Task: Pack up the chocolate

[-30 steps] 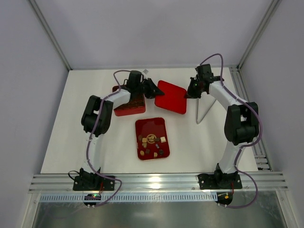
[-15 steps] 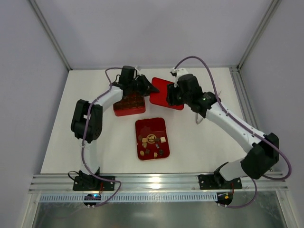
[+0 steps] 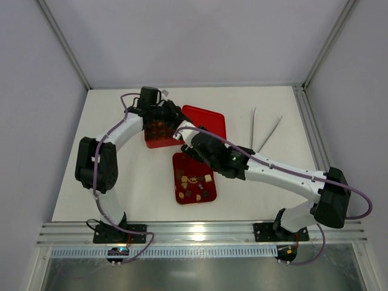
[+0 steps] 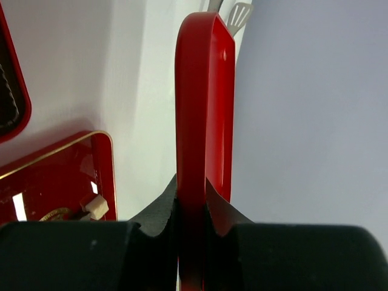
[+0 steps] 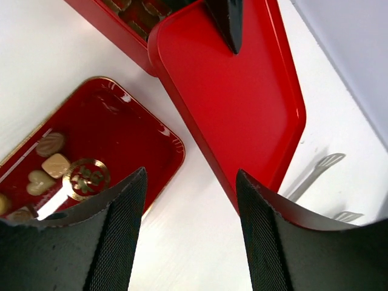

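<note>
R claw [image 5: 191, 182] spread; lid [image 5: 242, 91] ahead, choc [image 5: 54, 163] in tray [image 5: 127, 130] left.

Two arms of one build. The left arm [image 3: 124, 129] has white tubular links between bulky black joint housings and a black base block [image 3: 111, 230]. The right arm [image 3: 285, 174] is made the same, with a small green light [image 3: 233, 158] on its black forward housing. A mauve-grey cable [image 3: 367, 206] runs along each arm in loose loops. On the left gripper [image 4: 191, 188], the fingers [image 4: 151, 215] are matte black with notched edges. On the right gripper [image 5: 191, 176], the black fingers have curved tips and fine cross-hatched mesh on the inner faces.
</note>
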`<control>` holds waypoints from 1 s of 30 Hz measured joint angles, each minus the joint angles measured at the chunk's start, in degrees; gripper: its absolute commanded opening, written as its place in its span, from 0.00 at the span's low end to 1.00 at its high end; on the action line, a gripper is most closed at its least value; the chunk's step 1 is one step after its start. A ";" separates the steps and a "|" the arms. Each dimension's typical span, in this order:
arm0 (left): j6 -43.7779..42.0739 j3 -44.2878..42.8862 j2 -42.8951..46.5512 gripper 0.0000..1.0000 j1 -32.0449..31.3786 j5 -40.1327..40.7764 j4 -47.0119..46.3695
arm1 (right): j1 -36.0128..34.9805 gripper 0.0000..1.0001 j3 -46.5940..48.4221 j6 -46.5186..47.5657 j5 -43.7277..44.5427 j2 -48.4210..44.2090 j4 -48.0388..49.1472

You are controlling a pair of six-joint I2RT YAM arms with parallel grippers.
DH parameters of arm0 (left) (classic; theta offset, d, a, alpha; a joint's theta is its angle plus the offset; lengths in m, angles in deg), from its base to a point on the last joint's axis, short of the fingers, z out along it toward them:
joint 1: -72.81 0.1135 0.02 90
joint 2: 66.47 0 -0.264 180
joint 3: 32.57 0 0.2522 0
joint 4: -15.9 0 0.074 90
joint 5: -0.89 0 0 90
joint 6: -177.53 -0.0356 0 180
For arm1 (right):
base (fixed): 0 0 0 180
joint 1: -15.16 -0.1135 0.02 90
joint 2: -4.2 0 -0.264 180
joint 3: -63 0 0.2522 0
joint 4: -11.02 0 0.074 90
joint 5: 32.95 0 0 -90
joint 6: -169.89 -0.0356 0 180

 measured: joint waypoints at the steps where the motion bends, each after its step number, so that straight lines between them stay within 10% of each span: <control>1: 0.02 0.35 0.57 0.00 0.00 -0.35 0.20 | -0.57 0.63 -0.13 1.33 1.44 0.76 0.35; 13: -0.02 3.82 4.46 0.00 0.42 -2.95 1.88 | -2.43 0.56 -3.76 14.58 13.35 7.04 10.12; 30: -0.83 5.64 7.93 0.07 1.22 -3.56 2.71 | -4.90 0.04 -3.76 23.78 18.75 12.13 15.28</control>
